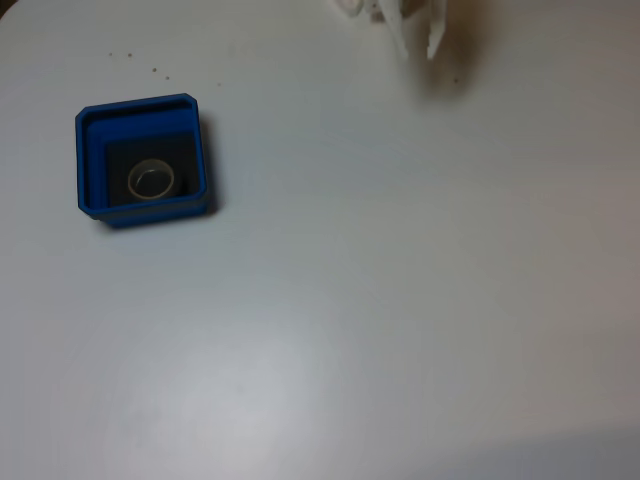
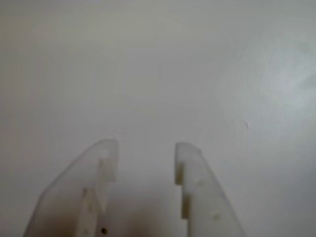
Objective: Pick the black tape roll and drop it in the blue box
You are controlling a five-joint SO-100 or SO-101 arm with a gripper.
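Observation:
The blue box [image 1: 92, 160] sits on the white table at the left of the fixed view. The black tape roll [image 1: 151, 180] lies flat on the box's dark floor, its pale inner core showing as a ring. My white gripper [image 1: 418, 50] hangs at the top edge of the fixed view, far to the right of the box. In the wrist view the gripper [image 2: 146, 148] stands open over bare white table, with nothing between its fingers [image 2: 195, 177].
The white table [image 1: 380, 300] stretches wide to the right of and below the box. A few small dark specks [image 1: 155, 70] dot the surface above the box. The gripper's shadow [image 1: 450, 85] falls just below it.

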